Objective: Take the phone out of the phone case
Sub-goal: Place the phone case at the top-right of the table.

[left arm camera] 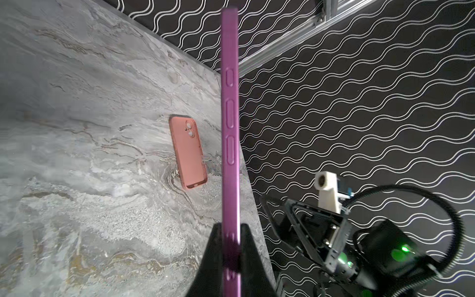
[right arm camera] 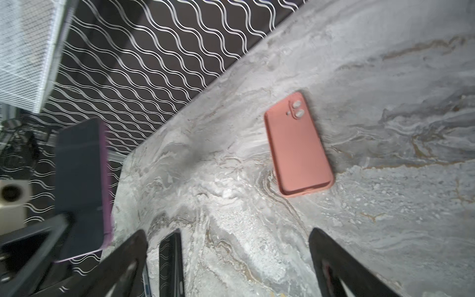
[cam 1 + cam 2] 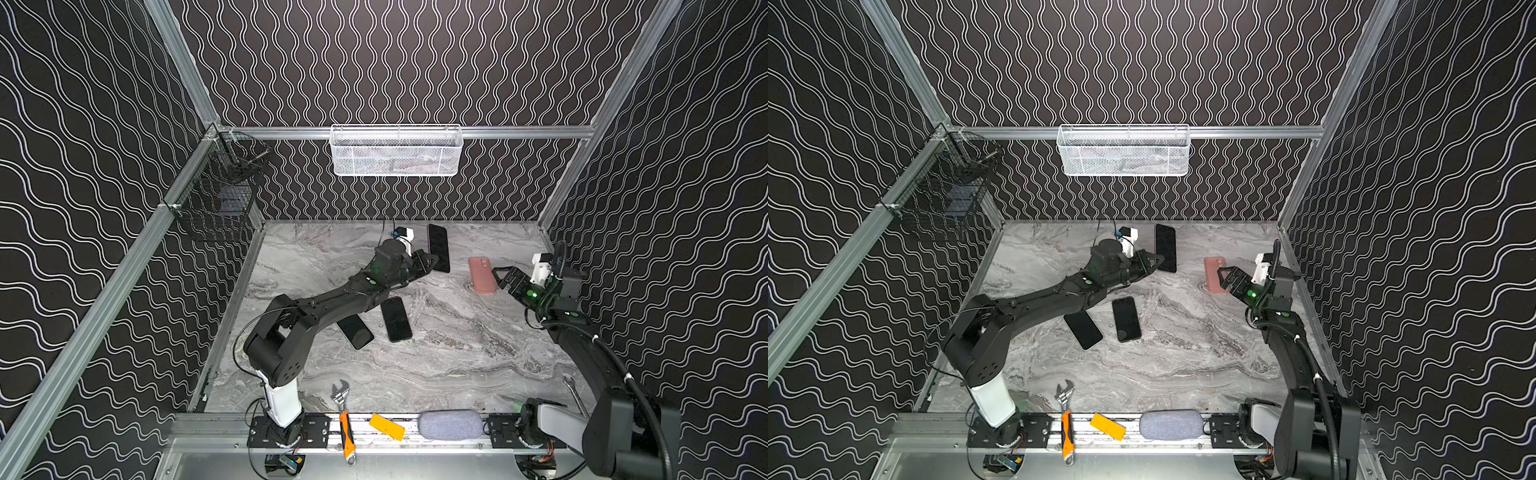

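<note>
While the left gripper [image 1: 231, 227] is clamped tight on the lower end of the purple phone [image 1: 230, 115], holding it on edge off the marble table [image 3: 436, 365], the pink phone case [image 2: 298, 144] lies flat and empty, open side up. The phone hangs to the case's left, clear of it. The right gripper [image 3: 503, 277] sits just beside the case, jaws spread wide around nothing. A dark phone [image 3: 397, 319] and a second dark phone [image 3: 355, 331] lie flat, nearer the front than the case.
</note>
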